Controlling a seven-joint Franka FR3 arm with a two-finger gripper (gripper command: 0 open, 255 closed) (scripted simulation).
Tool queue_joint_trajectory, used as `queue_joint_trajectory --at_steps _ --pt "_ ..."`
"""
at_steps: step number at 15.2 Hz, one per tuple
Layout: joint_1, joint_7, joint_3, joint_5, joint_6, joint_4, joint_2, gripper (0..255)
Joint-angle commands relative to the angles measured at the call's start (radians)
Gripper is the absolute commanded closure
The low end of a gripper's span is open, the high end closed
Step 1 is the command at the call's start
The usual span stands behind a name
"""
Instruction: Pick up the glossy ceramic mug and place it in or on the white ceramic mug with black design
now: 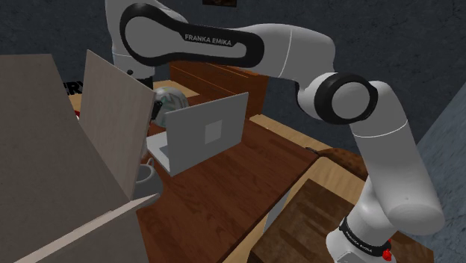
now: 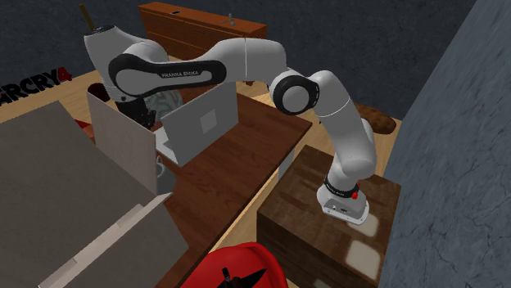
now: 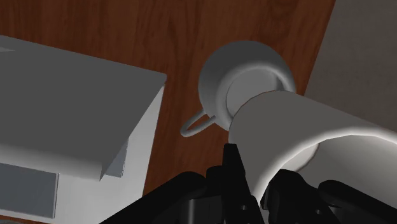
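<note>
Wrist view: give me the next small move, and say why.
Probably lower the tool slightly: it clasps a pale mug tilted directly above the open mouth of the other mug standing on the wooden table; whether they already touch is unclear.

The worktop (image 3: 191, 32) is dark reddish wood with plain grain and a low sheen. The held mug (image 3: 299, 127) looks smooth and white, softly glossy where light catches its side. The lower mug (image 3: 248, 63) is the same smooth pale stuff, duller in shade. The claw (image 3: 257, 181) is matt black. The laptop (image 1: 205, 133) is flat matt grey, without texture. The arm (image 1: 388, 149) has a smooth white shell with a slight gloss. The stand (image 2: 295, 221) is coarse-grained brown wood. The wall (image 2: 446, 123) looks rough, blue-grey.
</note>
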Motion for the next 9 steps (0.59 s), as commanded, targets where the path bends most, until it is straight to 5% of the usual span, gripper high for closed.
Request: queue_joint_trajectory --at_steps 1,9 --pt "-0.012 0.003 0.003 0.004 0.038 -0.054 -0.015 255" --pt "-0.043 0.011 0.005 0.008 0.162 -0.205 -0.039 255"
